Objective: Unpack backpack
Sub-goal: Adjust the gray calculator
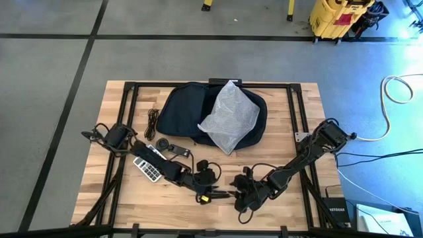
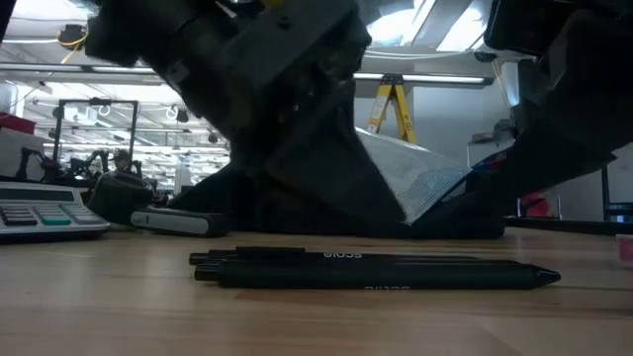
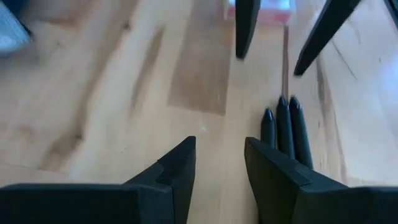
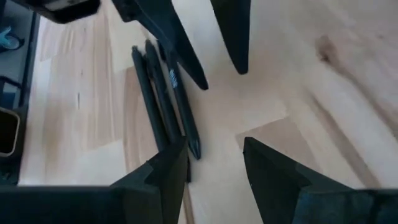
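Note:
The dark backpack lies flat at the table's far middle, with a crinkly clear plastic bag resting on top of it. Three black pens lie side by side on the wood near the front edge. My left gripper is open just beside them, the pens running past the outer side of one finger. My right gripper faces it from the other side, also open, and the pens pass beside one of its fingers. Nothing is between either pair of fingers.
A calculator lies by the left arm. A dark coiled cord and a small round black item lie left of the backpack. Black frame rails run along the table's left and right sides. Bare wood shows at the near left.

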You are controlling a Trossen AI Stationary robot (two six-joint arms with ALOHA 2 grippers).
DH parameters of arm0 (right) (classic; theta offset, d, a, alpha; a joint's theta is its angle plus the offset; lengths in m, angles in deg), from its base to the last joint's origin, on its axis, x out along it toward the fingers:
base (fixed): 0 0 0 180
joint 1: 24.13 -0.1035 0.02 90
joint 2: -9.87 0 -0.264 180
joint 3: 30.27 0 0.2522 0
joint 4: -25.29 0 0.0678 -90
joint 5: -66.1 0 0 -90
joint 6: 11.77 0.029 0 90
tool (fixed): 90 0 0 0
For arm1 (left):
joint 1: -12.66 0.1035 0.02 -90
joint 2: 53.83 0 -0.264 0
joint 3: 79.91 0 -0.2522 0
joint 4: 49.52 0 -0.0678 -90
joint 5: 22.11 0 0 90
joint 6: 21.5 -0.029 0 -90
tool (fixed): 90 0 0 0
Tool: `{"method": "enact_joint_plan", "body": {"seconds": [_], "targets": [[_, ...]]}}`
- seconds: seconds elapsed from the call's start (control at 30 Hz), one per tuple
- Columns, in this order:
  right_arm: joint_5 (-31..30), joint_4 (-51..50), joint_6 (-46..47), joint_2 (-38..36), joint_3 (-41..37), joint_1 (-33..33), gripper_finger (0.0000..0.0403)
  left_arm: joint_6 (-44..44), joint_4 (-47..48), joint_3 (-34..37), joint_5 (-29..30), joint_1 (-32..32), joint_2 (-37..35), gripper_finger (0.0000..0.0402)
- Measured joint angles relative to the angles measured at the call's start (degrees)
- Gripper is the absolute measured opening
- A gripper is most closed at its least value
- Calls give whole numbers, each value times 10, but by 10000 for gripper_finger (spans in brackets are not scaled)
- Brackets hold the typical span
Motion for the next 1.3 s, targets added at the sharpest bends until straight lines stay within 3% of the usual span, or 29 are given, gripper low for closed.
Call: {"method": "enact_joint_plan", "body": {"seconds": [0.33, 0.53, 0.77, 0.97, 1.2, 1.3], "targets": [[-120, -32, -29, -43, 12, -17, 143, -42, 40, 0, 103, -18, -73, 123], [-121, -30, -28, -51, 12, -15, 143, -34, 40, 35, 158, -31, -97, 123], [-119, -27, -30, -51, 12, -11, 143, 36, 18, 131, 174, -56, -147, 123], [-120, -25, -32, -51, 12, 4, 143, 112, 29, 227, 230, -83, -243, 123], [-113, 17, -64, -51, 12, 24, 143, 206, 140, 301, 241, -133, -345, 123], [-103, 37, -91, -51, 12, 32, 143, 301, 223, 312, 232, -153, -356, 123]]}}
